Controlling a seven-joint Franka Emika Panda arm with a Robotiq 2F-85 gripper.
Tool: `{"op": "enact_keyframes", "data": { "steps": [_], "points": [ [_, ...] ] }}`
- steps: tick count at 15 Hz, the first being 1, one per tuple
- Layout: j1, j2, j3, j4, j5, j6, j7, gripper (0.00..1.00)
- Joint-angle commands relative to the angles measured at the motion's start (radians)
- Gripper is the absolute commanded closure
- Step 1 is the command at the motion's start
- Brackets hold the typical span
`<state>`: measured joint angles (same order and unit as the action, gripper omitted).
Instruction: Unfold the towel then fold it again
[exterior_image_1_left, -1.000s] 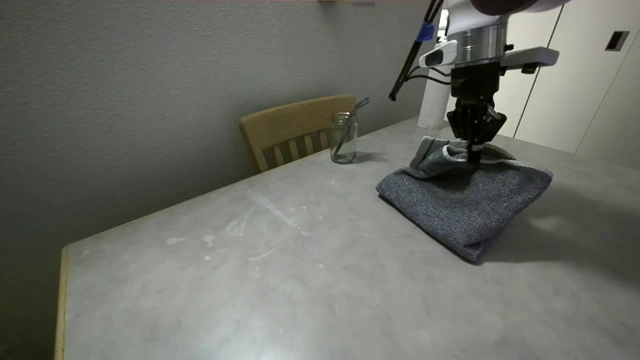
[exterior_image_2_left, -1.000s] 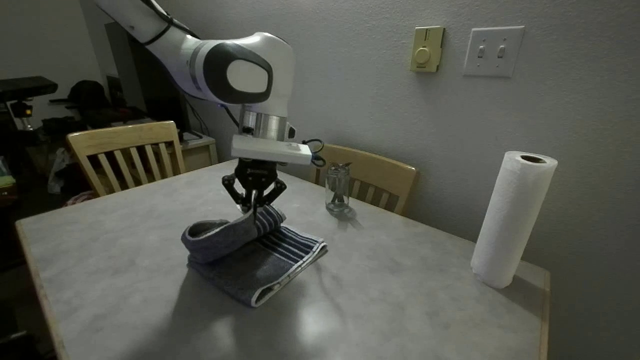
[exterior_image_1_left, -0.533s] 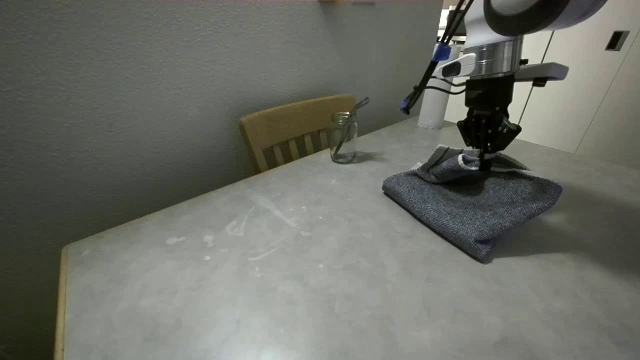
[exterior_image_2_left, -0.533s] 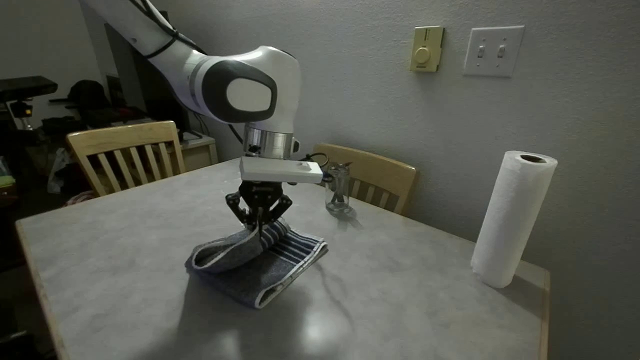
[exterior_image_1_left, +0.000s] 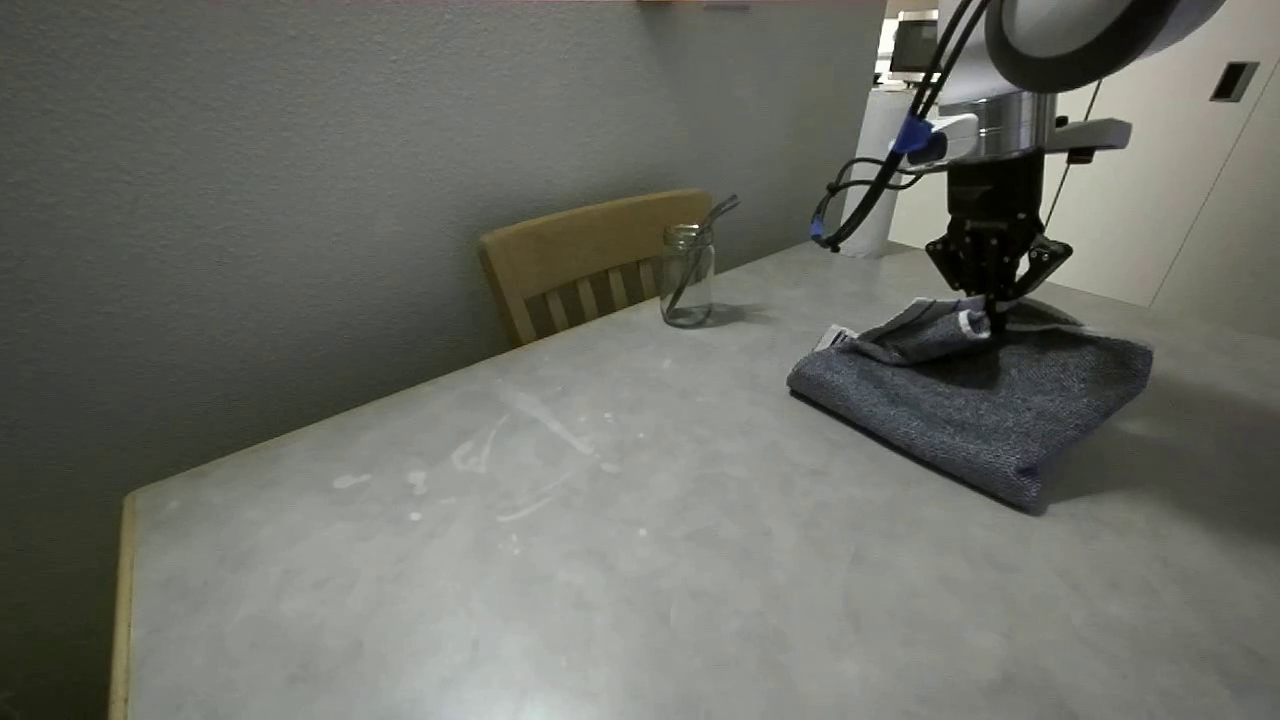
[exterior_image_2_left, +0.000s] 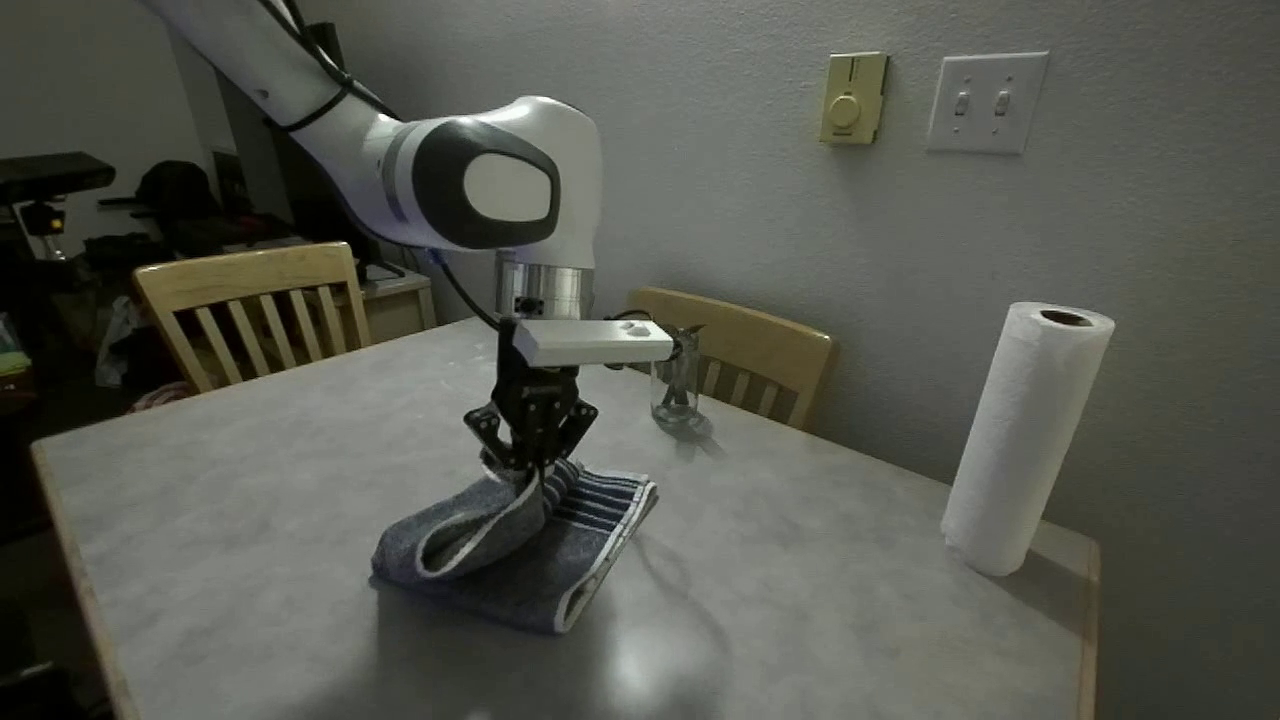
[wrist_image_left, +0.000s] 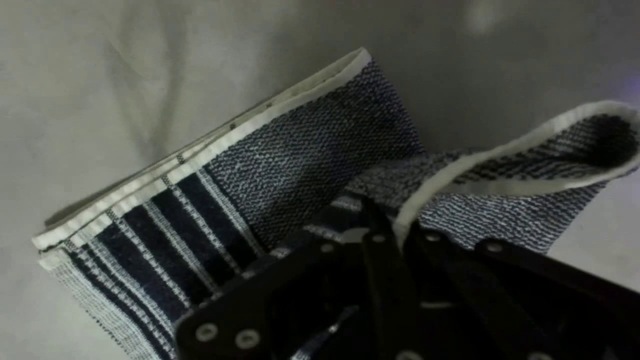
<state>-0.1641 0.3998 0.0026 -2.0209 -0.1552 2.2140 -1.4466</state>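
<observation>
The black two-fingered gripper (exterior_image_2_left: 541, 476), pinching the grey-blue rectangular terry towel (exterior_image_1_left: 1000, 410), has come lower near the towel's stripes (exterior_image_2_left: 600, 502); folding probably advances.

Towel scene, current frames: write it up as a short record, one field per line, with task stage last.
towel: dark grey-blue, white-trimmed, striped at one end; folded in layers, upper part raised in an open loop
gripper: shut on the towel's raised part
table: grey top, towel's lower part on it
glass jar: upright, thin sticks leaning in it, apart from towel
paper towel roll: on end on the table
wooden chairs: two
task stage: cannot tell unfolding from refolding
</observation>
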Motion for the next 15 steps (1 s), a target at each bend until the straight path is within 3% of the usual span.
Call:
{"op": "enact_keyframes", "data": {
  "steps": [1,3,11,13,15],
  "points": [
    [-0.010,-0.031,-0.034,-0.024,-0.087,0.019,-0.083,0.68],
    [-0.011,-0.036,-0.050,-0.027,-0.120,0.024,-0.106,0.61],
    [-0.003,-0.075,-0.079,-0.020,-0.184,0.010,-0.142,0.05],
    [0.005,-0.101,-0.085,-0.022,-0.185,-0.016,-0.101,0.00],
    [0.027,-0.127,-0.111,-0.019,-0.208,-0.078,0.035,0.00]
  ]
}}
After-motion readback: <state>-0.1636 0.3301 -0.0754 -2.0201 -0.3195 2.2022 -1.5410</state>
